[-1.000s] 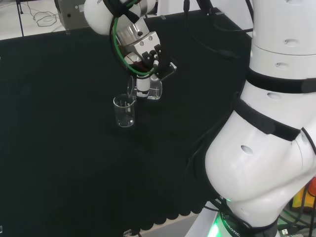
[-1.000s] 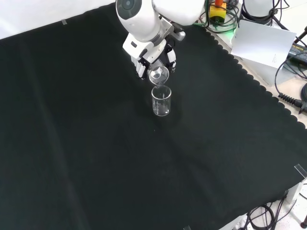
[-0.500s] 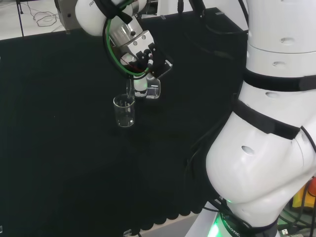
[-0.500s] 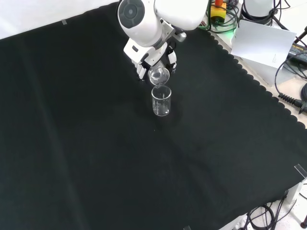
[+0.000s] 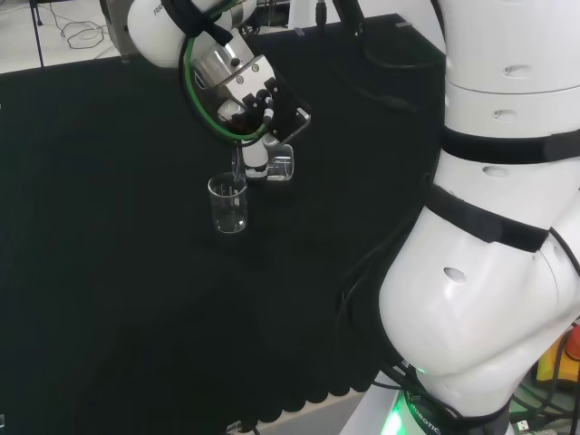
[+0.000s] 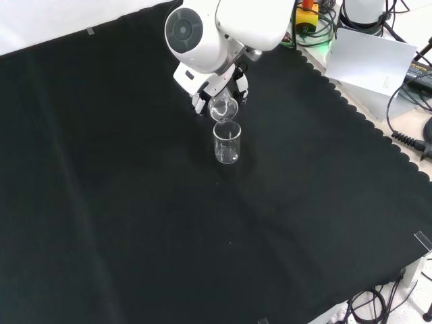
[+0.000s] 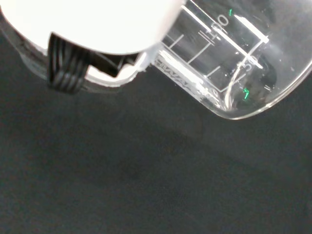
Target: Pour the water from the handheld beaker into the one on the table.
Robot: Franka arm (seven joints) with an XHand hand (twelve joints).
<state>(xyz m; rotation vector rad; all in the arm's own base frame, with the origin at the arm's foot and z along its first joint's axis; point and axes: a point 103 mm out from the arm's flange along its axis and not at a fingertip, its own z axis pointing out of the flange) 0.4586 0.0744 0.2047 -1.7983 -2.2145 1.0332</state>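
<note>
On the black surface the empty-looking table beaker stands upright. Just behind it, the robot hand, fingers curled around the handheld beaker, has tipped it further over the last second, lip directly above; the pour is underway.

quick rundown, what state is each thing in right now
hand: shut on the held beaker, above the bench
held beaker: tipped over, mouth down toward the standing beaker
standing beaker: upright on the cloth, just under the held beaker's lip
black cloth: spread flat over the bench
</note>
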